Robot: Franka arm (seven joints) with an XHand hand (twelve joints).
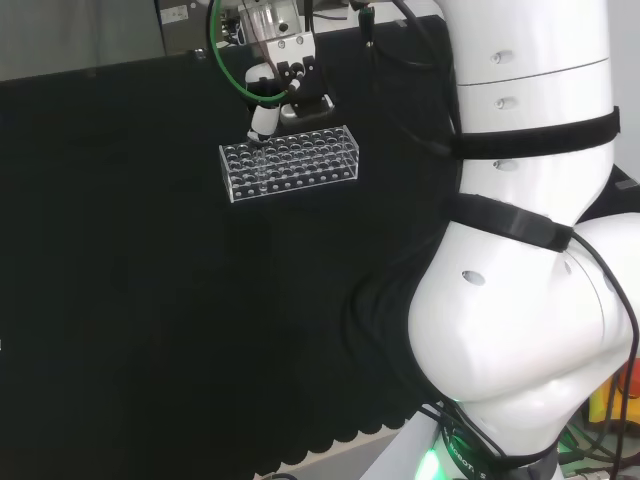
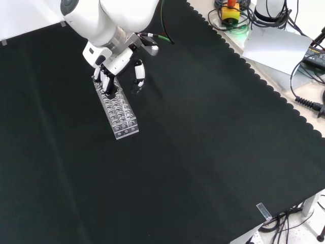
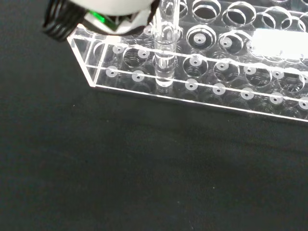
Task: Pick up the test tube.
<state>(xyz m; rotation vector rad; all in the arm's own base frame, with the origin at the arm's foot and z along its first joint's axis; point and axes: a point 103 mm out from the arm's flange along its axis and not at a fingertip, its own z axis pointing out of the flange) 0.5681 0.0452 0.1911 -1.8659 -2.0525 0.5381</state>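
Hand at the rack, test tube upright in its hole.

The test tube stands upright in a hole in the front row, near one end of the clear rack, which keeps it steady for a grasp from above. The hand hangs over that end of the rack on the black worktop, fingers pointing down around the tube's top; whether they already pinch it, I cannot tell.

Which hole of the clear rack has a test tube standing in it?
One in the outer row, near the rack's end under the robot hand. The test tube stands upright there; the other visible holes look vacant.
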